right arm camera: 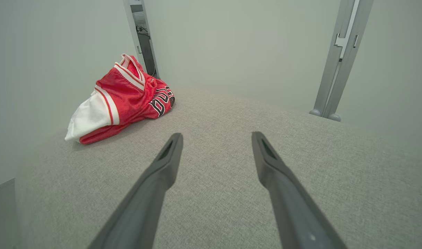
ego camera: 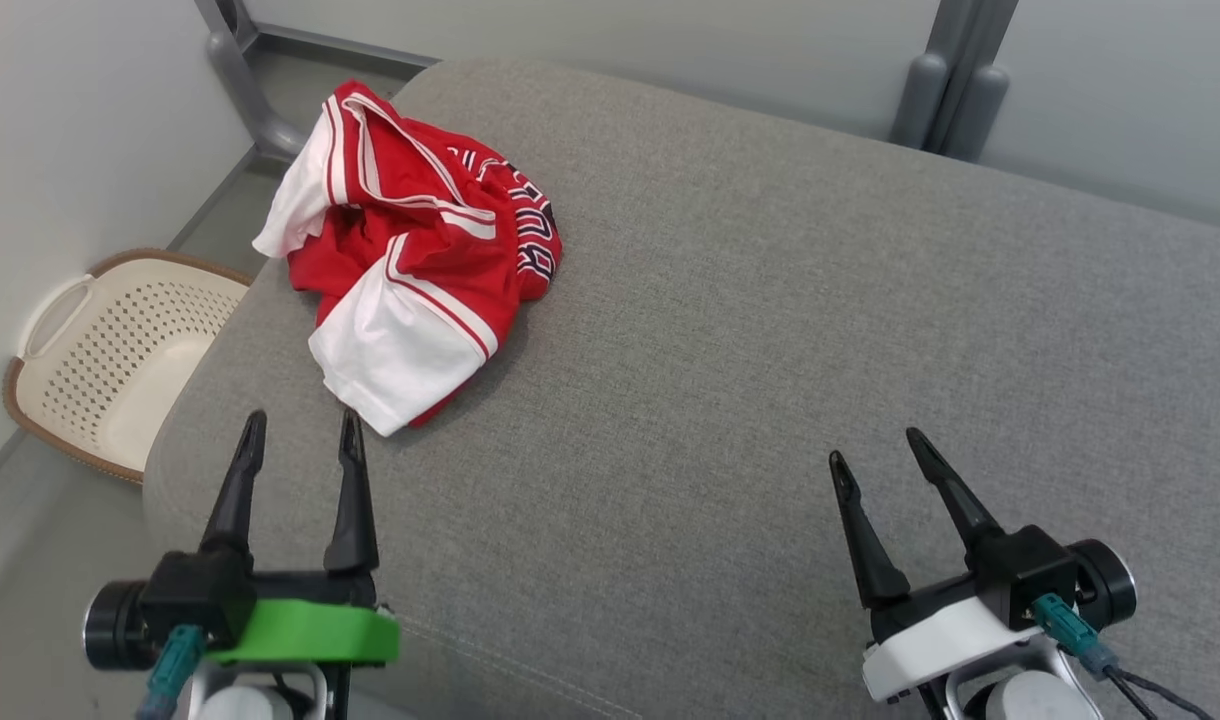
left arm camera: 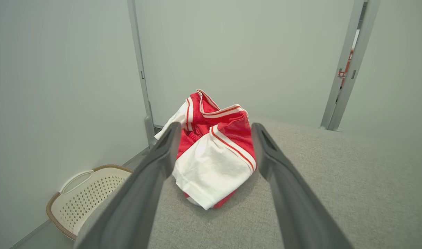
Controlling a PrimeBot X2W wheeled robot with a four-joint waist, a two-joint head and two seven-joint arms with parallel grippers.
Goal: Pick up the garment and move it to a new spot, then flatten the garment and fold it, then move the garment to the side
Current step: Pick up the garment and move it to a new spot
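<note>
Currently the garment [ego camera: 410, 250], a crumpled red-and-white jersey, lies heaped near the far left corner of the grey cushion [ego camera: 770, 320]. A white sleeve spills toward the robot and dark lettering shows on the garment's right side. The left fingers [ego camera: 350, 490] point at its near white edge, close to it but not touching, spread wide and holding nothing. The right fingers [ego camera: 860, 525] are over bare cushion at the near right, well apart from the garment, equally wide and empty. A cream perforated basket [ego camera: 90, 370] sits on the floor beside the cushion's left edge.
</note>
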